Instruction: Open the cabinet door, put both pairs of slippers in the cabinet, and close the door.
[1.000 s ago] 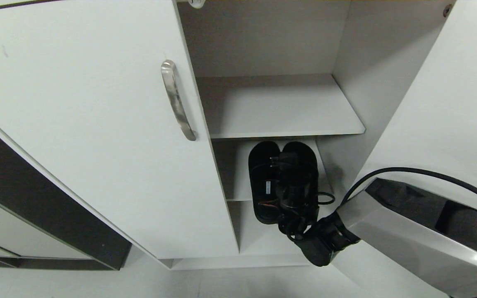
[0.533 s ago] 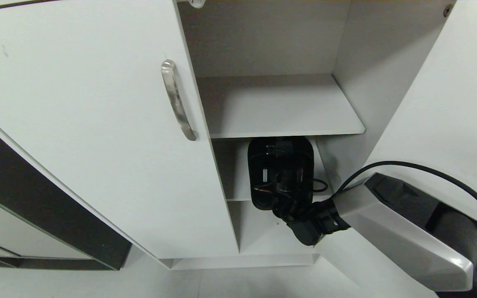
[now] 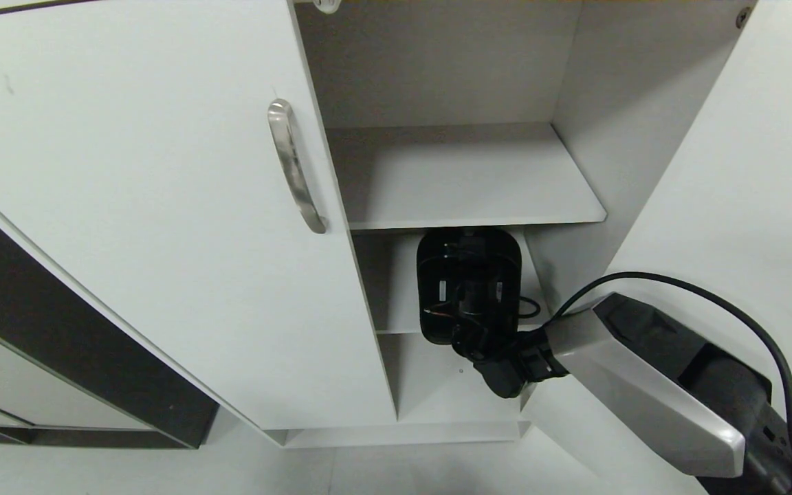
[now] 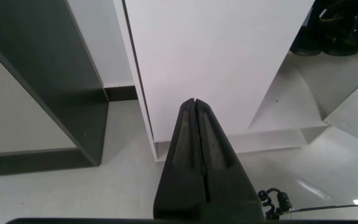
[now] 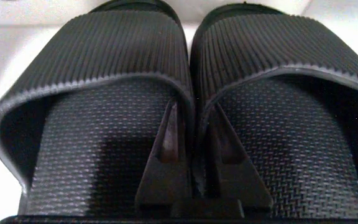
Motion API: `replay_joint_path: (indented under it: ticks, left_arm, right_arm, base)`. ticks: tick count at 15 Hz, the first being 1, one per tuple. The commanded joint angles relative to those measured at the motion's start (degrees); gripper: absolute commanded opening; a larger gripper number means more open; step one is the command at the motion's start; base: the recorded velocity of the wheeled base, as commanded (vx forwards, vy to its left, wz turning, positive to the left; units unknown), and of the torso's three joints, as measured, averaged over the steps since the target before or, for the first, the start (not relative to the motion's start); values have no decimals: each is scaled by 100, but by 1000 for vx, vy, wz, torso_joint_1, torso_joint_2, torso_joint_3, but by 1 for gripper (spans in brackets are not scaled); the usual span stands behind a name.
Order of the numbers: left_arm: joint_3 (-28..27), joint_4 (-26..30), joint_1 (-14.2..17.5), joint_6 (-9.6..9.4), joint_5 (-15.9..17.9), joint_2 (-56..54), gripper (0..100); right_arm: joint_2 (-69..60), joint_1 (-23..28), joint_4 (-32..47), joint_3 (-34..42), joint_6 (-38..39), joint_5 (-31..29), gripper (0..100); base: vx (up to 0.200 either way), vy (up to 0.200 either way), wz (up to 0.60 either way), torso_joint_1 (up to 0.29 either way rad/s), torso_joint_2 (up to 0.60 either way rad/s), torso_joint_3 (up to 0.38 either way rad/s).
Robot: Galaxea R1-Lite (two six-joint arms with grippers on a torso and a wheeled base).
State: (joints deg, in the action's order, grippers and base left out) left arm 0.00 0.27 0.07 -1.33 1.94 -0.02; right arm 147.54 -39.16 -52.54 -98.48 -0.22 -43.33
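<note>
1. The pair of black slippers point(image 3: 434, 268) is in the cabinet point(image 3: 465, 179) at the lower shelf point(image 3: 392, 302), side by side. Their far ends are tucked under the shelf above, and the right door point(image 3: 746, 172) stands wide open. We can't tell if the soles are fully down.
2. The right gripper point(image 5: 194, 149) is pinching the two inner strap edges together, one finger inside each slipper.
3. The left gripper point(image 4: 194, 143) hangs low outside the shut left door point(image 3: 162, 206), fingers pressed together on nothing.
4. We reckon they're light, bendy rubber with ribbed, grippy straps, so nothing fragile.
5. That middle pinch looks like the right spot to us. One grab carries both, though the outer sides could droop or splay.
</note>
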Motion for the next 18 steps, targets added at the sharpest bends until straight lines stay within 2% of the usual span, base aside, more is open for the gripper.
replay_joint_path:
  ticks: [1,4,5,9,18]
  left_arm:
    - [0,0,1,1,0,2,0]
    - [-9,0,1,1,0,2,0]
    - [-9,0,1,1,0,11,0]
    - [0,0,1,1,0,2,0]
    - [-9,0,1,-8,0,2,0]
  right_arm:
    - [82,4,42,-14,31,0,0]
    - [82,4,51,-14,22,8,0]
    - [82,22,60,-5,31,8,100]
    - [47,48,51,118,22,0,100]
    - [-859,-259,-459,1568,13,0,100]
  base:
    - [0,0,0,0,0,0]
    - [0,0,0,0,0,0]
    - [0,0,0,0,0,0]
    - [0,0,0,0,0,0]
    - [0,0,0,0,0,0]
